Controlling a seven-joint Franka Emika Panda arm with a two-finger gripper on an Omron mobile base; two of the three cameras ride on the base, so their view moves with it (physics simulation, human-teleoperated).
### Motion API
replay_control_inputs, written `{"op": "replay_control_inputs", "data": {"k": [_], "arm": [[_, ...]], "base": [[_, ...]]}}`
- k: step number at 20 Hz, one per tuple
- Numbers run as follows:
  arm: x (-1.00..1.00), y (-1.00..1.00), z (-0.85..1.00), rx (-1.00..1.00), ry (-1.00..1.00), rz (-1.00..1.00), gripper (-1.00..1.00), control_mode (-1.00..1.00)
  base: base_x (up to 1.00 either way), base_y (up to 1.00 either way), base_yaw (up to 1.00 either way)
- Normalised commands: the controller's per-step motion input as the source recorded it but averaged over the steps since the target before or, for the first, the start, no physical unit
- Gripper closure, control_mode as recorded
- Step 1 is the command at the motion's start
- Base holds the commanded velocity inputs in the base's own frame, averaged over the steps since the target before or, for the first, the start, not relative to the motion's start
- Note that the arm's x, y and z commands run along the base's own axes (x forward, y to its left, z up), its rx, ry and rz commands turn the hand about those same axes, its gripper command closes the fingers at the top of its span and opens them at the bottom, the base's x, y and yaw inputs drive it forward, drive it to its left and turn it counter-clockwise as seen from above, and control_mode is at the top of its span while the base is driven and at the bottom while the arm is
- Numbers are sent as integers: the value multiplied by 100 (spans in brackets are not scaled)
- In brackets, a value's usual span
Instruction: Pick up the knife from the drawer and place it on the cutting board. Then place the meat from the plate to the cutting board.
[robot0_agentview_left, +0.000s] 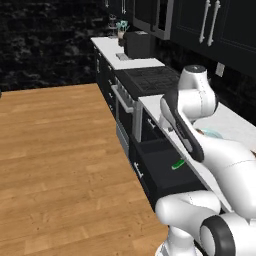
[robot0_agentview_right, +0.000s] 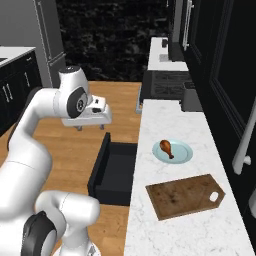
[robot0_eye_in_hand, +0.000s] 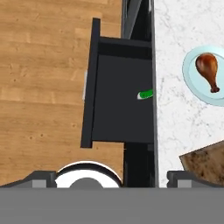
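Below the hand, the drawer (robot0_eye_in_hand: 118, 100) is black and the knife (robot0_eye_in_hand: 145, 94) handle is bright green. The meat (robot0_eye_in_hand: 207, 70) is glossy reddish-brown on a pale blue-green plate (robot0_eye_in_hand: 192, 83); the desk (robot0_eye_in_hand: 175, 118) is white marble.

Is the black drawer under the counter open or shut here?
Open: the drawer is pulled out over the floor, its inside exposed with the knife lying in it.

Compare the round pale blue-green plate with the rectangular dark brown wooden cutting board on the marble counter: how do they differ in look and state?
The round pale blue-green plate is smooth and single-coloured; the rectangular dark brown wooden cutting board has mottled grain and a pale notch at one end. The plate is the narrower of the two. The plate carries a glossy reddish-brown drumstick; the board is bare. Both lie flat on the white marble counter, apart from each other.
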Motion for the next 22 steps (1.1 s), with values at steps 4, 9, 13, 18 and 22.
{"op": "replay_control_inputs", "data": {"k": [4,9,13,18,22], "arm": [[26,48,-52,0,11,0,-100,-100],[64,44,-98,0,22,0,-100,-100],[63,9,-100,3,25,-6,-100,-100],[61,5,-100,0,12,-5,-100,-100],[40,0,-99,0,0,-1,-100,-100]], "base": [[0,0,0],[0,0,0],[0,0,0],[0,0,0],[0,0,0]]}}
